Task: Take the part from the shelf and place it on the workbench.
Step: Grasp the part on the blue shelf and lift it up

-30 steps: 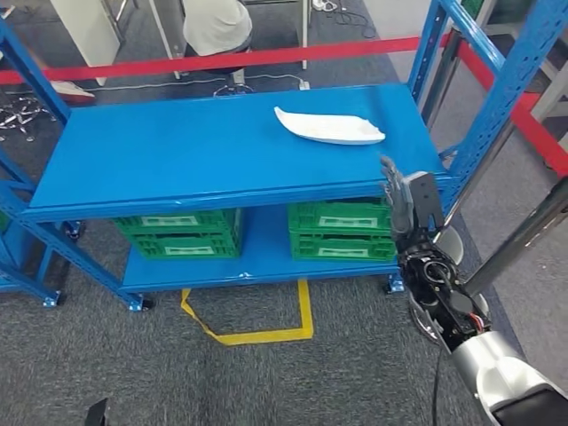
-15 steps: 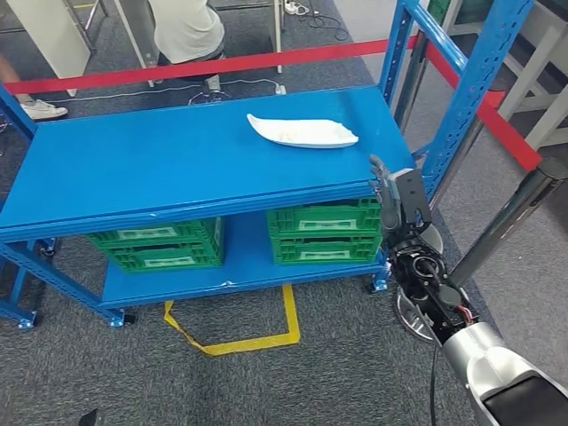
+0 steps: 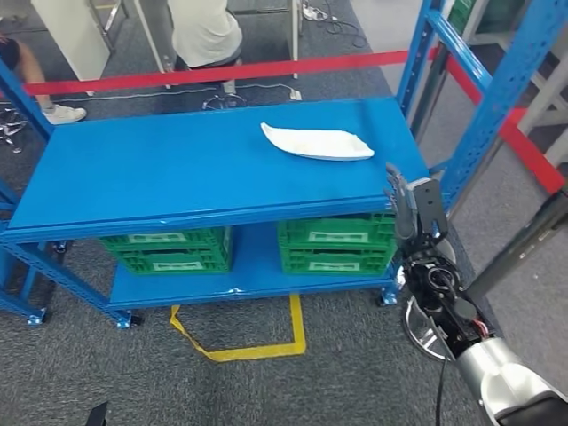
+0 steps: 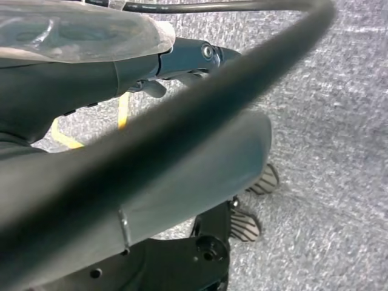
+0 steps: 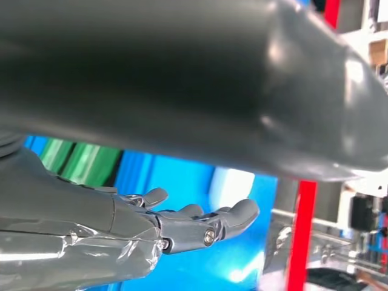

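Head view: white part lies on the blue shelf, near its right end and back edge. The right hand is at the shelf's front right corner, holding nothing.

Right wrist view: fingers outstretched, empty.

Left wrist view: grey floor; left hand's state cannot be told.

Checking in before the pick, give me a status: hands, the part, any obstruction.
Right hand open, raised at the shelf front edge. Left hand holds nothing. White part lies on the top shelf, untouched. Nothing between hand and part.
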Action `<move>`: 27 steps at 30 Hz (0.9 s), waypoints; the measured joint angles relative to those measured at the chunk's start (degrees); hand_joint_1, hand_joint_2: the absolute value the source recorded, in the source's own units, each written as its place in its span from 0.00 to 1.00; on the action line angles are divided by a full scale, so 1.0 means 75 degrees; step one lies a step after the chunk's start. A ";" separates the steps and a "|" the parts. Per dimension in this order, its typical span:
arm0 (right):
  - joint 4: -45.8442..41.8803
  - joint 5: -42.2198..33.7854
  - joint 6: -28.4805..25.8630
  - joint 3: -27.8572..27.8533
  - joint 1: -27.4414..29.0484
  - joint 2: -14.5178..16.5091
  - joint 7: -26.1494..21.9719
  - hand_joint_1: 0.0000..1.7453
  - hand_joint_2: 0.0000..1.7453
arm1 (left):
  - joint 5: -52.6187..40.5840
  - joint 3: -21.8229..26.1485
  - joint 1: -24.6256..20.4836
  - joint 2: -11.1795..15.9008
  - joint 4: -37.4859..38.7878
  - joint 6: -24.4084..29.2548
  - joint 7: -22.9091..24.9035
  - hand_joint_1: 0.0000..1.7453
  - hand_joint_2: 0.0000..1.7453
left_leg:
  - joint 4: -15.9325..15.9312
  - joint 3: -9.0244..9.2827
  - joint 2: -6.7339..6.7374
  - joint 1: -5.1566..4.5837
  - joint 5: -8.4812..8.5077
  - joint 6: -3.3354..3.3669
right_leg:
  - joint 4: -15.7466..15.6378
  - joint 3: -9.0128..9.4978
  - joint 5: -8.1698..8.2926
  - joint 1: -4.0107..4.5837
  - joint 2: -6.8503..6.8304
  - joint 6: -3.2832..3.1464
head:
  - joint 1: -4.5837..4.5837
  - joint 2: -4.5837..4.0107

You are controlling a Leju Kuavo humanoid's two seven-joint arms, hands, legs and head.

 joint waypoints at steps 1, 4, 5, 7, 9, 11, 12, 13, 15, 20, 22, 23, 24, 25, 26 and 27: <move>-0.0015 0.0001 -0.0005 0.0000 0.0012 -0.0003 0.0000 0.00 0.00 | 0.0001 -0.0007 0.0001 -0.0001 0.0000 0.0000 -0.0001 0.00 0.00 | 0.0002 -0.0004 0.0003 0.0009 -0.0016 -0.0035 | -0.0004 0.0004 0.0002 -0.0001 0.0005 -0.0063 | -0.0027 0.0000; -0.0093 0.0020 -0.0016 -0.0009 0.0003 -0.0036 0.0012 0.00 0.00 | 0.0002 -0.0034 -0.0005 -0.0001 0.0000 0.0000 -0.0007 0.00 0.00 | 0.0676 -0.0320 -0.0001 0.0043 -0.0356 -0.0151 | -0.0050 0.0056 -0.0006 -0.0031 0.0016 -0.0181 | -0.0094 0.0000; -0.0117 0.0032 -0.0023 -0.0012 0.0004 -0.0047 0.0025 0.00 0.00 | 0.0002 -0.0052 -0.0008 -0.0002 0.0000 0.0000 -0.0010 0.00 0.00 | 0.1220 -0.0615 -0.0002 0.0051 -0.0565 -0.0180 | -0.0050 0.0062 -0.0019 -0.0023 0.0018 -0.0206 | -0.0141 0.0000; -0.0152 0.0050 -0.0033 -0.0009 0.0044 -0.0054 0.0055 0.00 0.00 | 0.0002 -0.0101 -0.0006 -0.0010 0.0000 0.0000 -0.0017 0.00 0.00 | 0.2227 -0.1247 -0.0002 0.0060 -0.0845 -0.0202 | -0.0051 0.0085 -0.0052 -0.0009 0.0023 -0.0251 | -0.0238 0.0000; -0.0173 0.0056 -0.0038 -0.0007 0.0090 -0.0055 0.0068 0.00 0.00 | 0.0003 -0.0132 0.0004 -0.0020 0.0000 0.0000 -0.0019 0.00 0.00 | 0.2200 -0.1394 -0.0003 0.0056 -0.0577 -0.0168 | -0.0051 0.0140 -0.0094 0.0002 0.0036 -0.0266 | -0.0300 0.0000; -0.0207 0.0061 -0.0042 -0.0009 0.0095 -0.0056 0.0074 0.00 0.00 | 0.0003 -0.0145 0.0005 -0.0016 0.0000 0.0000 -0.0026 0.00 0.00 | 0.1163 -0.0997 -0.0006 0.0038 0.0051 -0.0079 | -0.0055 0.0216 -0.0145 0.0005 0.0049 -0.0250 | -0.0345 0.0000; -0.0228 0.0065 -0.0043 -0.0010 0.0090 -0.0056 0.0078 0.00 0.00 | 0.0004 -0.0152 0.0002 -0.0007 0.0000 0.0000 -0.0031 0.00 0.00 | 0.0636 -0.0769 -0.0002 0.0016 0.0269 -0.0035 | -0.0053 0.0244 -0.0180 0.0020 0.0057 -0.0224 | -0.0366 0.0000; -0.0246 0.0069 -0.0040 -0.0011 0.0086 -0.0057 0.0086 0.00 0.00 | 0.0008 -0.0157 -0.0003 0.0000 0.0000 0.0000 -0.0037 0.00 0.00 | 0.0276 -0.0608 0.0001 -0.0007 0.0383 -0.0001 | -0.0056 0.0264 -0.0212 0.0028 0.0063 -0.0194 | -0.0377 0.0000; -0.0264 0.0075 -0.0017 -0.0009 0.0082 -0.0058 0.0104 0.00 0.00 | 0.0036 -0.0162 -0.0013 0.0010 0.0000 0.0000 -0.0044 0.00 0.00 | 0.0074 -0.0515 0.0006 -0.0051 0.0362 0.0042 | -0.0076 0.0290 -0.0264 0.0034 0.0072 -0.0117 | -0.0374 0.0000; -0.0286 0.0053 0.0118 0.0004 -0.0017 -0.0052 0.0037 0.00 0.00 | 0.0224 -0.0169 -0.0014 0.0001 0.0000 0.0010 -0.0045 0.00 0.00 | -0.0125 -0.0283 0.0018 0.0018 0.0351 0.0209 | 0.0884 -0.0115 -0.0805 0.0022 0.0017 0.0054 | -0.0235 0.0000; -0.0249 0.0017 0.0165 0.0026 -0.0051 -0.0036 -0.0019 0.00 0.00 | 0.0275 -0.0171 -0.0025 0.0001 0.0000 0.0015 -0.0045 0.00 0.00 | -0.0124 -0.0228 0.0009 0.0016 0.0300 0.0254 | 0.1935 -0.0667 -0.1173 0.0007 0.0010 0.0099 | -0.0168 0.0000; -0.0227 0.0004 0.0176 0.0036 -0.0052 -0.0028 -0.0037 0.00 0.00 | 0.0289 -0.0172 -0.0023 -0.0001 0.0000 0.0015 -0.0045 0.00 0.00 | -0.0122 -0.0196 -0.0005 0.0015 0.0271 0.0259 | 0.2189 -0.0837 -0.1178 -0.0002 0.0007 0.0117 | -0.0143 0.0000; -0.0206 -0.0002 0.0179 0.0044 -0.0058 -0.0022 -0.0047 0.00 0.00 | 0.0294 -0.0173 -0.0016 -0.0007 0.0000 0.0015 -0.0045 0.00 0.00 | -0.0119 -0.0155 -0.0023 0.0016 0.0238 0.0253 | 0.2139 -0.0865 -0.1028 -0.0010 0.0003 0.0129 | -0.0112 0.0000; -0.0192 -0.0007 0.0179 0.0048 -0.0073 -0.0017 -0.0056 0.00 0.00 | 0.0299 -0.0173 -0.0008 -0.0017 0.0000 0.0015 -0.0045 0.00 0.00 | -0.0114 -0.0101 -0.0044 0.0018 0.0201 0.0237 | 0.1772 -0.0741 -0.0737 -0.0018 -0.0004 0.0131 | -0.0065 0.0000; -0.0184 -0.0007 0.0179 0.0051 -0.0097 -0.0012 -0.0065 0.00 0.00 | 0.0299 -0.0174 0.0000 -0.0028 0.0000 0.0015 -0.0045 0.00 0.00 | -0.0109 -0.0046 -0.0060 0.0019 0.0157 0.0212 | 0.1204 -0.0517 -0.0385 -0.0022 -0.0015 0.0121 | -0.0016 0.0000; -0.0177 -0.0007 0.0182 0.0056 -0.0132 -0.0004 -0.0072 0.00 0.00 | 0.0302 -0.0174 -0.0001 -0.0036 0.0000 0.0016 -0.0046 0.00 0.00 | -0.0094 -0.0007 -0.0073 0.0005 0.0113 0.0178 | 0.0658 -0.0279 -0.0130 -0.0017 -0.0026 0.0102 | 0.0022 0.0000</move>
